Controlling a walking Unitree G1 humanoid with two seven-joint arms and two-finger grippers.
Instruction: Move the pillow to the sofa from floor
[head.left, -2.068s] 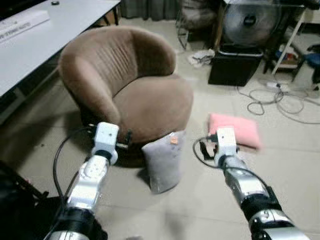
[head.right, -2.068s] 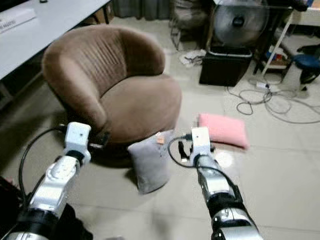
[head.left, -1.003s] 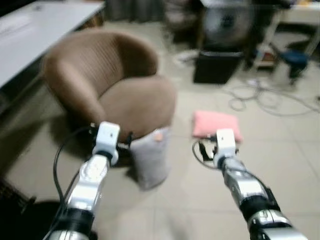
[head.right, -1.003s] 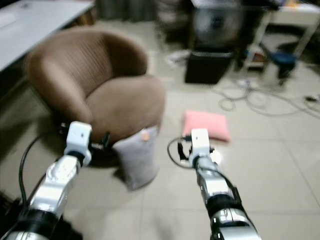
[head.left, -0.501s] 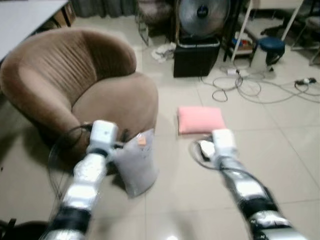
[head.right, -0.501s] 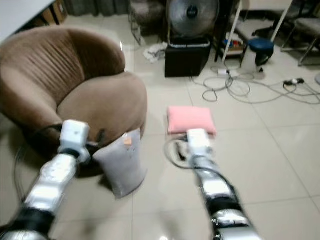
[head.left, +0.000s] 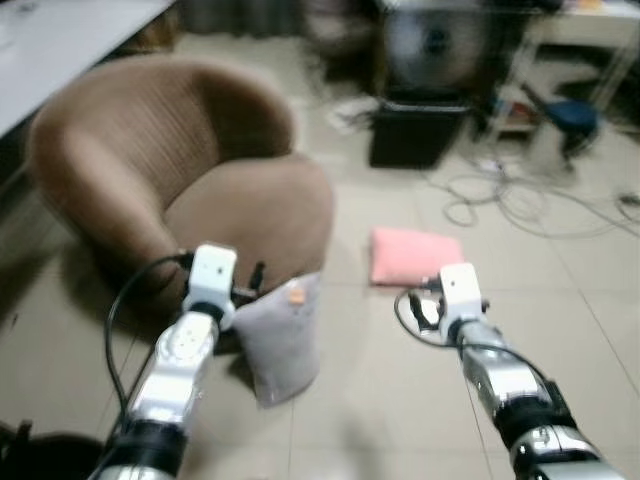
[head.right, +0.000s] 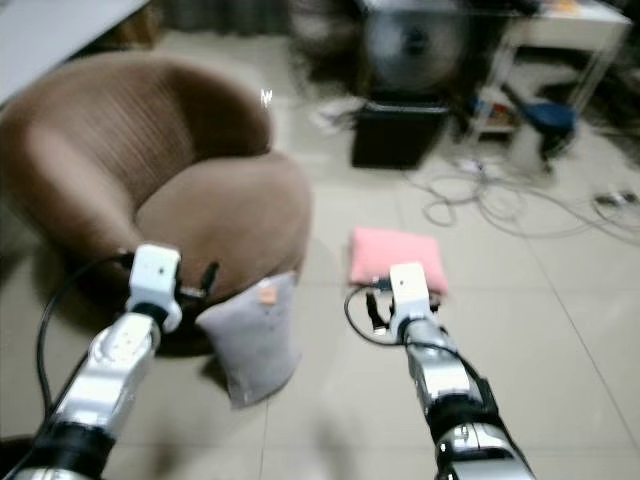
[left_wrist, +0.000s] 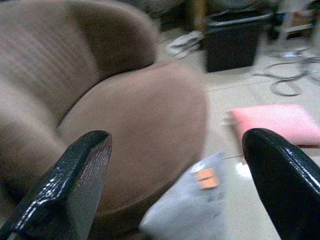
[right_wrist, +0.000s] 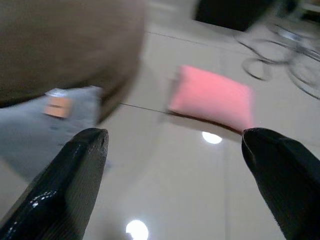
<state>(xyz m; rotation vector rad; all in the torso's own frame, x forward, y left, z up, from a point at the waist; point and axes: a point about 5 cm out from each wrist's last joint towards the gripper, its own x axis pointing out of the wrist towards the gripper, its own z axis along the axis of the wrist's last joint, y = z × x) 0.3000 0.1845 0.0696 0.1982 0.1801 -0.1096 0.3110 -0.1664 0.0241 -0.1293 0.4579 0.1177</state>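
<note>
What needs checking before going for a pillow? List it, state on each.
1. Left gripper open, holding nothing: ok.
2. Right gripper open, holding nothing: ok.
3. Grey pillow on the floor, leaning against the brown sofa: ok.
4. Pink pillow flat on the floor, apart from the sofa: ok.
5. Sofa seat bare for a pillow: ok.
6. Sharp view for aiming: not ok, the pictures are blurred.

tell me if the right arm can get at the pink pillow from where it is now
Probably not. The pink pillow lies flat on bare floor well ahead of the right end effector, whose fingers are spread open, and nothing sits between them. The grey pillow leans against the sofa, off to the side.
</note>
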